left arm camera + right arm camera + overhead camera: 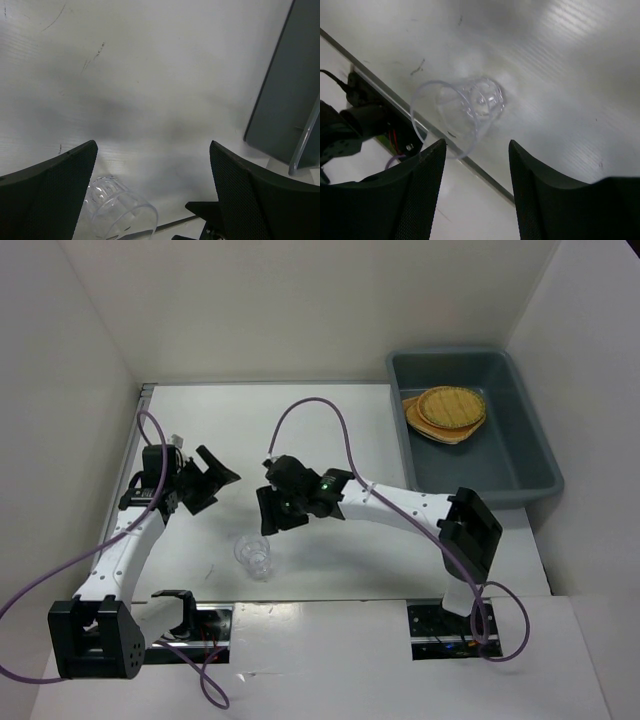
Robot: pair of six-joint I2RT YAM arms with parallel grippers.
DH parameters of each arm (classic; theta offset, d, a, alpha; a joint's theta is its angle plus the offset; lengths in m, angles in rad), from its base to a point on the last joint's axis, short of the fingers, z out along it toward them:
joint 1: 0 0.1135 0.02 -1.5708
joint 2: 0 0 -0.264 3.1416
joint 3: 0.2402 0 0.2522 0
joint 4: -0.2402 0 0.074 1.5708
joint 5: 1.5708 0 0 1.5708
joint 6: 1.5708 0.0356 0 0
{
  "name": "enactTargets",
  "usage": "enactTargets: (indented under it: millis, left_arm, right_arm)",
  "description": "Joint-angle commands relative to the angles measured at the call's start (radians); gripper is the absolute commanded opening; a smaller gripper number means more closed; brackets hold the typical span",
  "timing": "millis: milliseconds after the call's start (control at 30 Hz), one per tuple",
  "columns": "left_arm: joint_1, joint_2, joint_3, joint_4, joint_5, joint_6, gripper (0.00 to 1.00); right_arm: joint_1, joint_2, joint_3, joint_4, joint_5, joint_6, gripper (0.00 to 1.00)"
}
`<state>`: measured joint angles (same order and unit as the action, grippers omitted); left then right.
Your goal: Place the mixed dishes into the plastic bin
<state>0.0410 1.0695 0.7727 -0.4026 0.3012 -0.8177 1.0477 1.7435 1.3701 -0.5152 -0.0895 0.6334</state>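
Observation:
A small clear ribbed cup (254, 555) stands upright near the table's front edge. My right gripper (272, 510) hangs open just behind and above it. In the right wrist view the cup (465, 110) stands just past my right gripper (477, 165), nearer the left finger, with nothing between the jaws. My left gripper (205, 480) stands wide open and empty to the cup's left. In its wrist view the cup (115, 210) shows low beside the left finger of that gripper (153, 150). The plastic bin (530, 455) stands at the back right, with tan woven-look plates (447, 412) stacked in its far end.
The table's front edge (445, 145) runs right under the cup, with the arm bases and cables below it. White walls close in the left, back and right sides. Purple cables loop over both arms.

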Motion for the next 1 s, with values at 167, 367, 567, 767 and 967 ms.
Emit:
enactTargets:
  millis: [167, 367, 567, 767, 967]
  left_arm:
    - [0.005, -0.022, 0.008, -0.030, -0.022, 0.034, 0.99]
    - [0.005, -0.022, -0.001, -0.030, -0.031, 0.043, 0.99]
    - [0.005, -0.022, -0.001, -0.021, -0.031, 0.034, 0.99]
    - [0.014, -0.013, -0.010, -0.002, -0.031, 0.034, 0.99]
    - [0.014, -0.013, -0.010, -0.002, -0.040, 0.034, 0.99]
  right_arm:
    - [0.009, 0.137, 0.138, 0.024, -0.010, -0.055, 0.57]
    - [0.009, 0.159, 0.138, -0.012, -0.010, -0.090, 0.52]
    - [0.009, 0.177, 0.138, -0.043, -0.032, -0.110, 0.26]
    - [0.009, 0.159, 0.115, -0.052, -0.010, -0.119, 0.12]
    - [0.000, 0.058, 0.138, -0.134, 0.140, -0.098, 0.00]
